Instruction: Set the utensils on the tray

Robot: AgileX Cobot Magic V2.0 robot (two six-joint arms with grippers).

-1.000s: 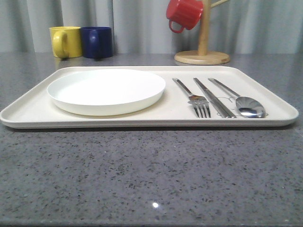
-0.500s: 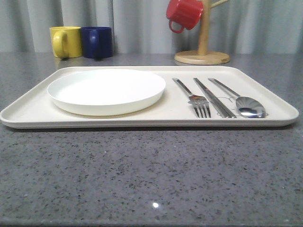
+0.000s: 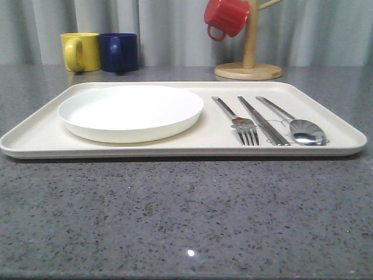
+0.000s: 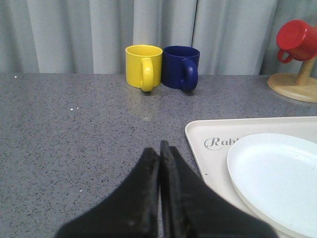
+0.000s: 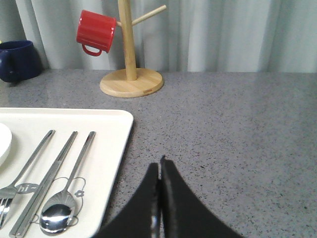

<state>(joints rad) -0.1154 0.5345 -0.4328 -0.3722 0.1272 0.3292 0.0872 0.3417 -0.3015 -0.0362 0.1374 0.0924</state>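
Note:
The cream tray (image 3: 35,137) lies across the grey table. On its right part rest three silver utensils side by side: a fork (image 3: 239,121), a pair of chopsticks (image 3: 262,119) and a spoon (image 3: 297,125). The right wrist view shows the same fork (image 5: 22,171), chopsticks (image 5: 47,178) and spoon (image 5: 67,198) on the tray (image 5: 111,144). My right gripper (image 5: 159,166) is shut with nothing in it, over bare table beside the tray's right edge. My left gripper (image 4: 159,148) is shut and empty, over the table off the tray's (image 4: 198,136) left rim.
A round white plate (image 3: 131,111) sits on the tray's left half. A yellow mug (image 3: 80,51) and a navy mug (image 3: 119,51) stand at the back left. A wooden mug tree (image 3: 249,64) holding a red mug (image 3: 227,16) stands at the back right.

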